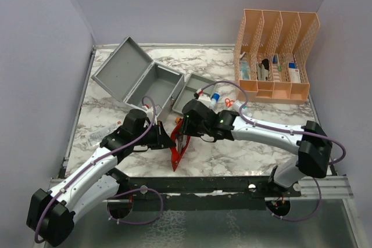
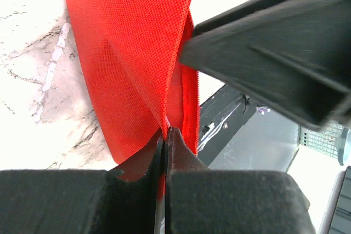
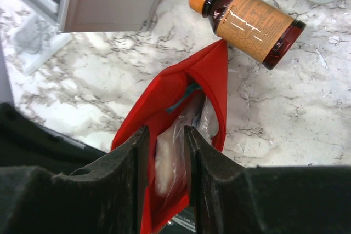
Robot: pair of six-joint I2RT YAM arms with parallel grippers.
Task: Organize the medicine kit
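The grey medicine kit (image 1: 152, 85) stands open at the back left, lid (image 1: 119, 68) tipped back, with its grey inner tray (image 1: 196, 88) lying beside it. In front of it a red pouch (image 1: 179, 150) hangs between both arms. My left gripper (image 2: 166, 132) is shut on the pouch's (image 2: 131, 53) fabric edge. My right gripper (image 3: 166, 132) reaches into the pouch's (image 3: 211, 75) open mouth, its jaws apart on either side of a clear plastic packet (image 3: 171, 163). A brown bottle (image 3: 252, 20) with an orange cap lies on the marble just beyond the pouch.
A peach slotted organizer (image 1: 276, 56) holding boxes and tubes stands at the back right. A blue-capped bottle (image 1: 215, 98) and red scissors (image 1: 228, 103) lie by the tray. Clear packets (image 1: 96, 137) lie at the left edge. Walls close the table on three sides.
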